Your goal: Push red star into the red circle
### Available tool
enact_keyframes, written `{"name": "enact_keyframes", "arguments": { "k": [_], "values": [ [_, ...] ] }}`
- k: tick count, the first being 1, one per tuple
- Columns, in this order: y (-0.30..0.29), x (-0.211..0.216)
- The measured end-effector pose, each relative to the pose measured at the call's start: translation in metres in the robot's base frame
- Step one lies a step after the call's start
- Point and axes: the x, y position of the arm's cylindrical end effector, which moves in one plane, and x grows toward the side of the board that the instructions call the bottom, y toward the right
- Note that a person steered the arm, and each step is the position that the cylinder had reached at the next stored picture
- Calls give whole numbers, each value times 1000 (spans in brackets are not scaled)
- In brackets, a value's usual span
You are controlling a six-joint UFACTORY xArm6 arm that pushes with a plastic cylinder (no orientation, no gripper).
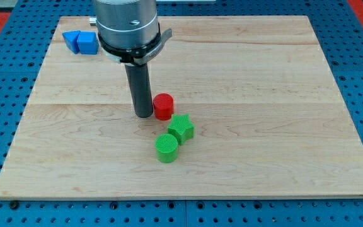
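Observation:
The red circle point(163, 106), a short red cylinder, stands near the middle of the wooden board point(263, 94). My tip point(144, 115) rests on the board right at the circle's left side, touching it or nearly so. No red star shows anywhere in the view; the rod and the arm's metal body may hide part of the board behind them.
A green star point(181, 128) lies just below and right of the red circle. A green circle point(166, 148) sits against the green star's lower left. Two blue blocks point(80, 42) sit at the board's top left corner. Blue pegboard surrounds the board.

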Motion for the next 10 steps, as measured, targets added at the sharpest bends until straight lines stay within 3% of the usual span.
{"name": "enact_keyframes", "arguments": {
  "k": [2,3,4,6,7,8,9,10],
  "values": [
    [-3,-166],
    [51,-222],
    [36,-270],
    [-81,-257],
    [-39,-209],
    [-2,-196],
    [-1,-165],
    [7,-90]
  ]
}}
